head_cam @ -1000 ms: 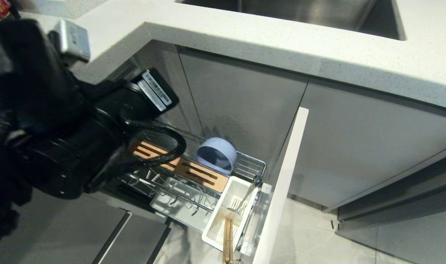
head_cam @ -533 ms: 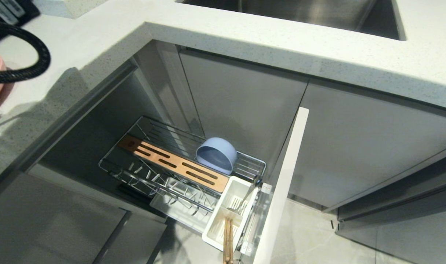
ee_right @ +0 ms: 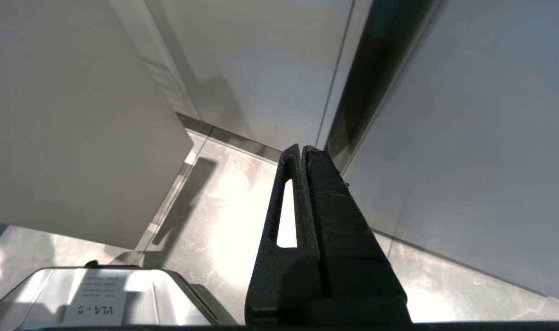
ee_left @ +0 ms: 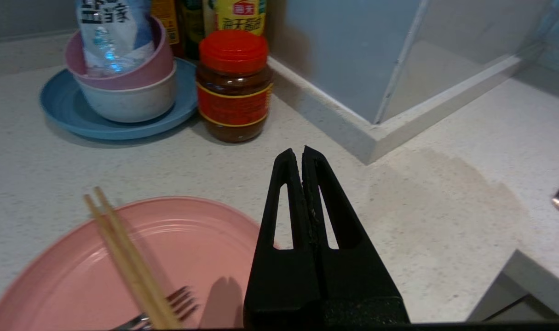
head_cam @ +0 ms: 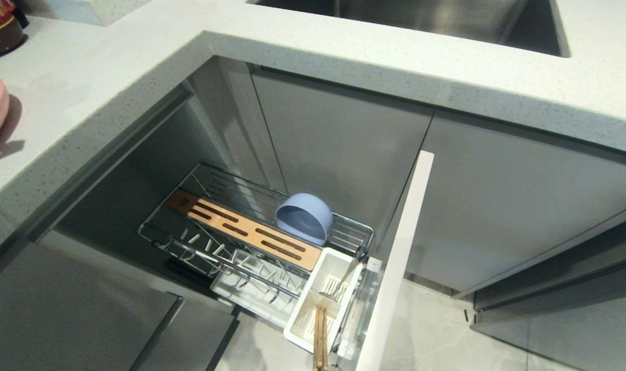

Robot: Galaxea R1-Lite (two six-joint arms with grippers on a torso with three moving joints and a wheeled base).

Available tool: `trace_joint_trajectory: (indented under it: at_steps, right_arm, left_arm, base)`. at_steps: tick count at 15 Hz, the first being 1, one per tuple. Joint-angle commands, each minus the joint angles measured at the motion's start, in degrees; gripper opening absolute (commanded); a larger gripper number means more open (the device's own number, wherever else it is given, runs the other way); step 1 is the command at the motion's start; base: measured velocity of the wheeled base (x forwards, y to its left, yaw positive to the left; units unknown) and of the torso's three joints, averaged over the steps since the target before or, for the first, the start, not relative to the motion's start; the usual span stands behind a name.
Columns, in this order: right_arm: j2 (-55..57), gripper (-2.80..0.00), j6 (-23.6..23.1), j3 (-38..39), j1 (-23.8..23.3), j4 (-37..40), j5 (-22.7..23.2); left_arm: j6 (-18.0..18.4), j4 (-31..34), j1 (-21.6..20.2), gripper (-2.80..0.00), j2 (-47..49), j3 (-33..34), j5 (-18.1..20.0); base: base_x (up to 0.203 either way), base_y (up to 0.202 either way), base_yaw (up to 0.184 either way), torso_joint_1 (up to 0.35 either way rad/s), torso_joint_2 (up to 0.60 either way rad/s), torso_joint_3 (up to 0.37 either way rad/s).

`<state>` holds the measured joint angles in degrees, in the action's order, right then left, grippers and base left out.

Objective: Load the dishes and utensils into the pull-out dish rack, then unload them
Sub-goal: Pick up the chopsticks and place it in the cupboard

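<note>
Speckled white countertop (head_cam: 343, 46) over grey cabinet doors (head_cam: 338, 149), pale tiled floor (head_cam: 436, 335).

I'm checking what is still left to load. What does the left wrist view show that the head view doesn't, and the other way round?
Only the left wrist view: the shut left gripper above the counter, chopsticks and a fork lying on the pink plate, a red-lidded jar, stacked bowls on a blue-grey plate.
Only the head view: the pulled-out dish rack holding the pale-blue bowl, and its white cutlery cup with chopsticks and a fork.
Both: the speckled countertop, plus a sliver of the plate's pink rim.
</note>
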<state>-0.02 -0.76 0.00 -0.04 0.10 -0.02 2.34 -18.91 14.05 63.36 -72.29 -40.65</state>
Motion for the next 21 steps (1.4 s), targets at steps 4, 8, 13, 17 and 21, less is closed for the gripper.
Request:
trace_joint_trajectory:
  at_steps: [4,8,13,17,21]
  right_arm:
    - [0.0,-2.80,0.0,0.0,0.0,0.0,0.0]
    - [0.0,-2.80,0.0,0.0,0.0,0.0,0.0]
    - [0.0,-2.80,0.0,0.0,0.0,0.0,0.0]
    - [0.0,-2.80,0.0,0.0,0.0,0.0,0.0]
    - [0.0,-2.80,0.0,0.0,0.0,0.0,-0.1]
  left_arm:
    - [-12.0,27.0,-15.5,-2.80,-4.8,-9.1,18.0]
    - [-17.8,44.4,-22.1,-2.80,-6.9,-16.7,27.8]
    - [-18.5,63.8,-22.9,-2.80,-4.9,-26.7,25.2]
    - [-24.9,67.8,-23.2,-2.80,-0.1,-30.6,25.0]
    - [-29.8,68.0,-22.7,-2.80,5.3,-30.9,25.0]
  base:
    - [0.000,0.000,0.000,0.000,0.00,0.000]
    - [0.000,0.000,0.000,0.000,0.00,0.000]
    - [0.000,0.000,0.000,0.000,0.00,0.000]
    - [0.000,0.000,0.000,0.000,0.00,0.000]
    - [0.000,0.000,0.000,0.000,0.00,0.000]
